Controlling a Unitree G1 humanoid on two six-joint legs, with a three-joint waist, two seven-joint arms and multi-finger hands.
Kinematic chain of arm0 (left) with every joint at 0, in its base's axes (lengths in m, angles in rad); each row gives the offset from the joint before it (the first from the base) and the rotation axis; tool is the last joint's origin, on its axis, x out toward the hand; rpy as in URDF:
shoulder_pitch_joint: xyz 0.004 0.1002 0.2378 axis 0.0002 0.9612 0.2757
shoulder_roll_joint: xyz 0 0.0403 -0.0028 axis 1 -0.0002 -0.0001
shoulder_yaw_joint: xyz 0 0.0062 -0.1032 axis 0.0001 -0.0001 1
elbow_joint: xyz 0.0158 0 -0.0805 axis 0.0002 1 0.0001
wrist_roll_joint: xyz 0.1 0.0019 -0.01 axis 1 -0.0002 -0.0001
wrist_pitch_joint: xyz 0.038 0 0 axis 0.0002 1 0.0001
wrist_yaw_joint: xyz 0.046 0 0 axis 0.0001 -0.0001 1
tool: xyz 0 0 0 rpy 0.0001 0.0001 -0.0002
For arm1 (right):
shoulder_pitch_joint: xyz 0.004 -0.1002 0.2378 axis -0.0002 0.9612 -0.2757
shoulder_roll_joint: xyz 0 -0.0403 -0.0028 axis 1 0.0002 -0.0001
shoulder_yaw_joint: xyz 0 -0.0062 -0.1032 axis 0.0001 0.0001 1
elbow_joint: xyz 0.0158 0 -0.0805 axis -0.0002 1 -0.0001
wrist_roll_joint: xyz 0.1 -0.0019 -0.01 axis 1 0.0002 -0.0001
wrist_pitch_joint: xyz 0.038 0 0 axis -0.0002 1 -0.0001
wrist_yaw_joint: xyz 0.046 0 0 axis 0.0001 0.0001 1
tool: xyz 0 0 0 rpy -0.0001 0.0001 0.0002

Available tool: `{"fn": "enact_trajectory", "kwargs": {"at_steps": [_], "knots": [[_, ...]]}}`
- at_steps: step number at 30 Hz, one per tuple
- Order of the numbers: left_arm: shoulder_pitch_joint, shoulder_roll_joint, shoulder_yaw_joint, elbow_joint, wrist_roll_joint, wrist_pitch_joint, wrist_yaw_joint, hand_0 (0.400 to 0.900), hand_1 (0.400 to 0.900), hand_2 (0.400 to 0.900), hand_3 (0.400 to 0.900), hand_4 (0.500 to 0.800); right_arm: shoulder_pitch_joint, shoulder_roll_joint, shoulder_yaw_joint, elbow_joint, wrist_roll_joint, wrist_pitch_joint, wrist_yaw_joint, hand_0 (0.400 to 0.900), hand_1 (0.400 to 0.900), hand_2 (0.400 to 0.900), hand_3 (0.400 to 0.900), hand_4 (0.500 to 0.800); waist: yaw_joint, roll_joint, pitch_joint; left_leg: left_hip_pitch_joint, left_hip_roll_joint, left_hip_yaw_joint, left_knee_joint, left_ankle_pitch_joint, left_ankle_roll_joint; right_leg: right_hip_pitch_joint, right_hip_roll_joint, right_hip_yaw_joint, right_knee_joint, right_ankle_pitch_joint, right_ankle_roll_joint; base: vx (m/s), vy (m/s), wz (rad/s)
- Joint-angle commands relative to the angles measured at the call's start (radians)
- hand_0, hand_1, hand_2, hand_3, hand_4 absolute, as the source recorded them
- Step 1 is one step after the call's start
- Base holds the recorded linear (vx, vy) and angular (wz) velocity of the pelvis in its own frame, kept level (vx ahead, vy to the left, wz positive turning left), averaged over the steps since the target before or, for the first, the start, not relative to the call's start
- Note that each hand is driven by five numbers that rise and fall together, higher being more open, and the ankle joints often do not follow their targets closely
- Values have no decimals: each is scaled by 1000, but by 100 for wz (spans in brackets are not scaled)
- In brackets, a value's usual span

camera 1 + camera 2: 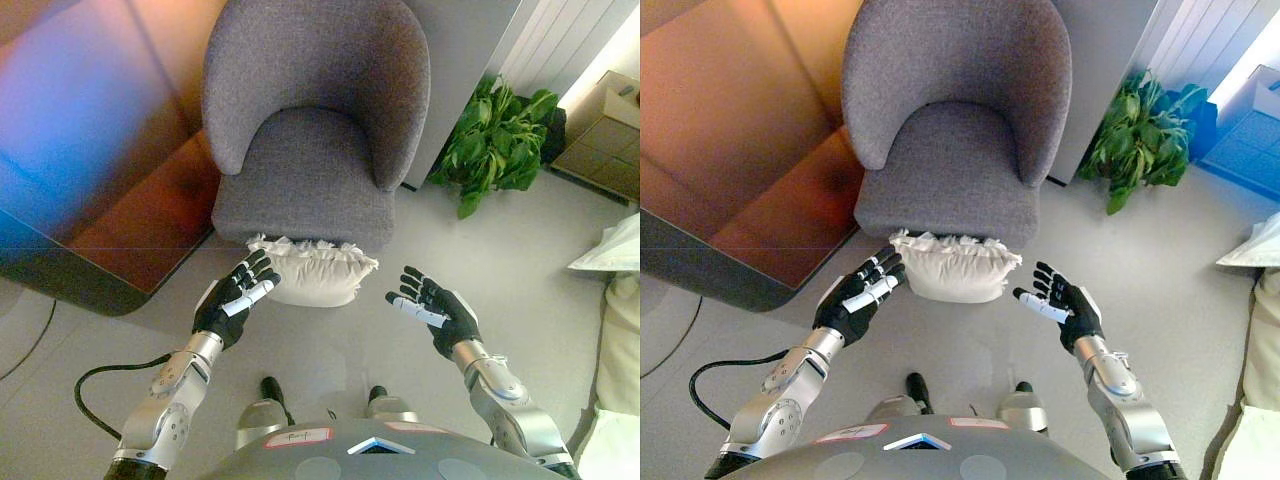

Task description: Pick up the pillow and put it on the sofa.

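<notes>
**A Bright Room With a Plant**

The floor (330,340) is pale grey and smooth. On the left stands a dark booth with an orange-brown inside. Far on the right, a green plant (498,140) sits by a white ribbed wall (565,45). Cardboard boxes (605,130) stand in the right corner.

Cream pillow (312,272), grey sofa (315,120)

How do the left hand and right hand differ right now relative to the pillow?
The left hand is at the pillow's left edge, fingertips about touching it; the right hand hangs apart from it, floor showing between. The left hand's fingers point up toward the sofa; the right hand's point leftward. Both are open, holding nothing.
</notes>
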Motion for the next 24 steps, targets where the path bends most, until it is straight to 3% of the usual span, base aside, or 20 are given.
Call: {"fn": "enact_trajectory", "kwargs": {"at_steps": [1, 9, 24], "knots": [[-82, 10, 68, -40, 22, -66, -42, 900, 900, 900, 900, 800, -97, -12, -36, -71, -13, -103, -6, 900, 900, 900, 900, 800, 32, 19, -11, 111, 49, -17, 7, -101, -20, -62, 15, -11, 0, 62, 9, 0, 0, 0], [-96, 6, 56, -33, 8, -75, -25, 900, 900, 900, 900, 800, -103, -14, -27, -67, -8, -103, -7, 900, 900, 900, 900, 800, 30, 18, -12, 111, 50, -18, 9, -103, -20, -63, 18, -5, 0, 60, 7, 0, 0, 0], [-73, 11, 70, -45, 13, -64, -43, 900, 900, 900, 900, 800, -86, -15, -36, -69, -18, -116, -2, 900, 900, 900, 900, 800, 36, 17, -8, 109, 63, -24, 13, -98, -26, -60, 29, -9, 0, 51, -2, 9, -30, 1]]}}
